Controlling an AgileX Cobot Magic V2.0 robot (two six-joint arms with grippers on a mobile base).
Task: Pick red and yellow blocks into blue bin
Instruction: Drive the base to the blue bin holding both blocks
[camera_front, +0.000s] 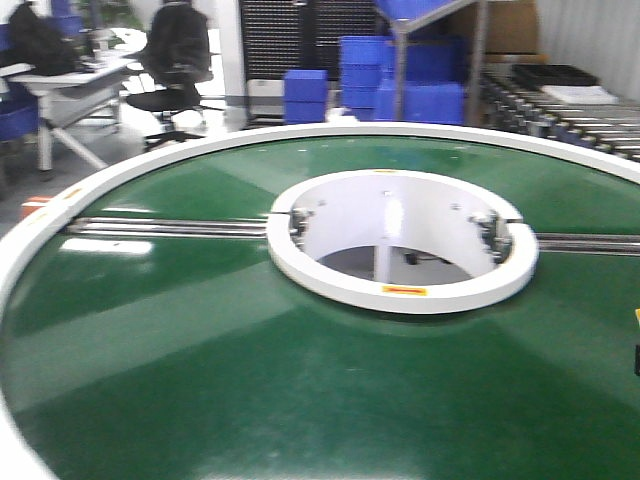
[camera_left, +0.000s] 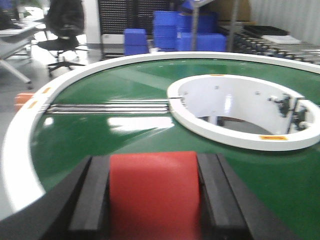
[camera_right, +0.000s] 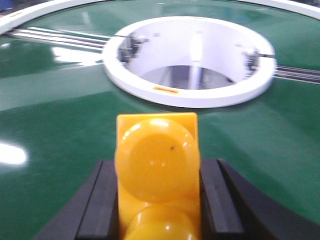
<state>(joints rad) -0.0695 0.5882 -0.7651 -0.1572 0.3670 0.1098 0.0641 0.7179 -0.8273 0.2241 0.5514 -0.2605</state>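
In the left wrist view my left gripper (camera_left: 154, 195) is shut on the red block (camera_left: 154, 192), which fills the gap between the two black fingers (camera_left: 90, 195) and is held above the green round table (camera_left: 110, 135). In the right wrist view my right gripper (camera_right: 158, 200) is shut on the yellow studded brick (camera_right: 157, 165), its round studs facing the camera, also held above the table. A sliver of yellow and black shows at the right edge of the front view (camera_front: 637, 340). The blue bin is out of view.
The table has a white outer rim (camera_front: 60, 215) and a white-ringed round opening (camera_front: 400, 240) in its middle, with metal rails (camera_front: 170, 228) running across. Blue ribbed crates (camera_front: 360, 75), office chairs (camera_front: 175, 60) and a roller conveyor (camera_front: 570, 110) stand beyond the table.
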